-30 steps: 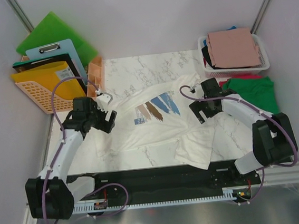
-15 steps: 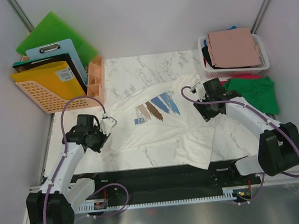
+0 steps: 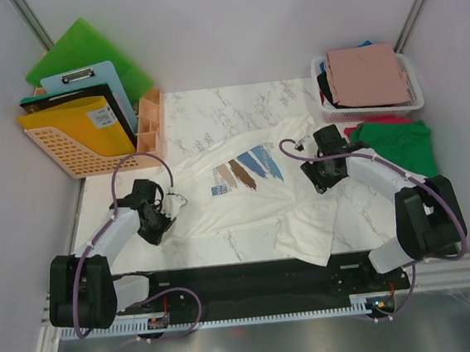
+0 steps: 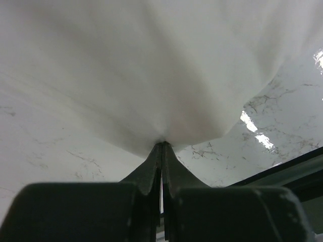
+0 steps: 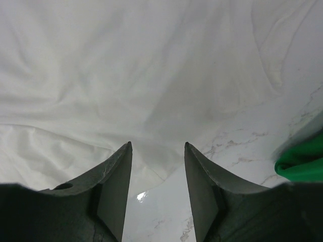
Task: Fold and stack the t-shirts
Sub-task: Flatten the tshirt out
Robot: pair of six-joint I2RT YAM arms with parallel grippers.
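A cream-white t-shirt with a blue-and-brown print lies spread and crumpled on the marble table. My left gripper is at its left edge, shut on a pinch of the white cloth, which is gathered at the fingertips. At the shirt's right edge my right gripper is low over the table. Its jaws stand apart with a corner of the shirt lying between them. A green t-shirt lies at the right, over a red one. A dusty-pink t-shirt tops the white basket.
An orange crate holding folders and clipboards stands at the back left, with a small peach organiser beside it. A black rail runs along the near edge. The green t-shirt's edge shows at the right of the right wrist view.
My left gripper has dropped toward the near left and shut on the shirt's left edge. The right gripper's jaws have narrowed around the shirt's right edge.
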